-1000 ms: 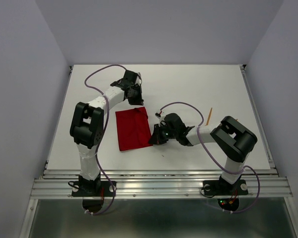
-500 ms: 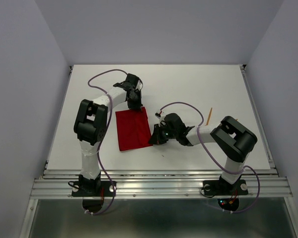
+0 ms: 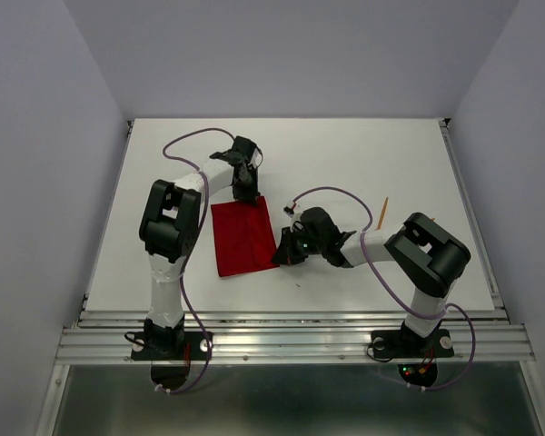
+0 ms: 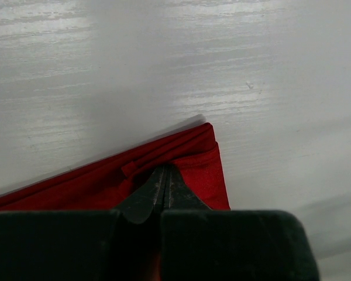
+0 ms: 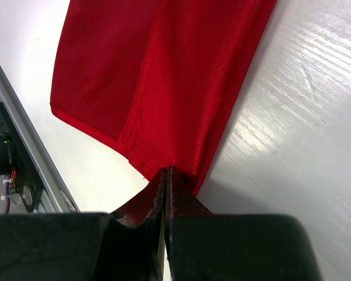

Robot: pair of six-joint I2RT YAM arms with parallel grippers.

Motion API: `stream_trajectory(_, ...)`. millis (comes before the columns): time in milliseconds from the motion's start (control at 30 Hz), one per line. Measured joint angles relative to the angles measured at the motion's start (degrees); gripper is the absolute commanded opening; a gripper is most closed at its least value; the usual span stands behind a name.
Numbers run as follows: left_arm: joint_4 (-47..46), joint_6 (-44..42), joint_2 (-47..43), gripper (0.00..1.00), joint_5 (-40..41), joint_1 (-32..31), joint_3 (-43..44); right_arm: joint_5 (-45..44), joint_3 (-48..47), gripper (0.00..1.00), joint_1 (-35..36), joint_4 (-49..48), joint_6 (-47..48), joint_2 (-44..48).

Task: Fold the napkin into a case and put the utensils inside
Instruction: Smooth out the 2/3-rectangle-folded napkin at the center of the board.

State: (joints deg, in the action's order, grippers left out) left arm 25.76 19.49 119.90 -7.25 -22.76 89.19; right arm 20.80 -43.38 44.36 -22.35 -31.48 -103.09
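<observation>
The red napkin [image 3: 243, 236] lies folded into a rectangle on the white table [image 3: 363, 154]. My left gripper [image 3: 248, 193] is at its far right corner, shut with its tips pinched into a fold of the cloth [image 4: 205, 170]. At the near right corner my right gripper [image 3: 279, 258] is shut on the cloth's edge [image 5: 164, 76]. In the wrist views the left gripper [image 4: 165, 171] and right gripper [image 5: 167, 173] both show jaws pressed together. One thin orange utensil [image 3: 382, 211] lies on the table far to the right, apart from both grippers.
A metal rail [image 3: 291, 341] runs along the near table edge by the arm bases. Purple cables [image 3: 331, 191] loop over both arms. Grey walls close in the table on three sides.
My left arm has swung its elbow inward and its gripper has come down onto the napkin's far right corner. The right arm and the napkin have stayed put.
</observation>
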Motion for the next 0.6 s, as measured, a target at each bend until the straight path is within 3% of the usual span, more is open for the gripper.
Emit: stream_trajectory(600,1.42,-0.17,0.17,0.00,1.29,0.50,0.55,-0.07,0.02,0.01,0.00,0.02,0.00,0.02)
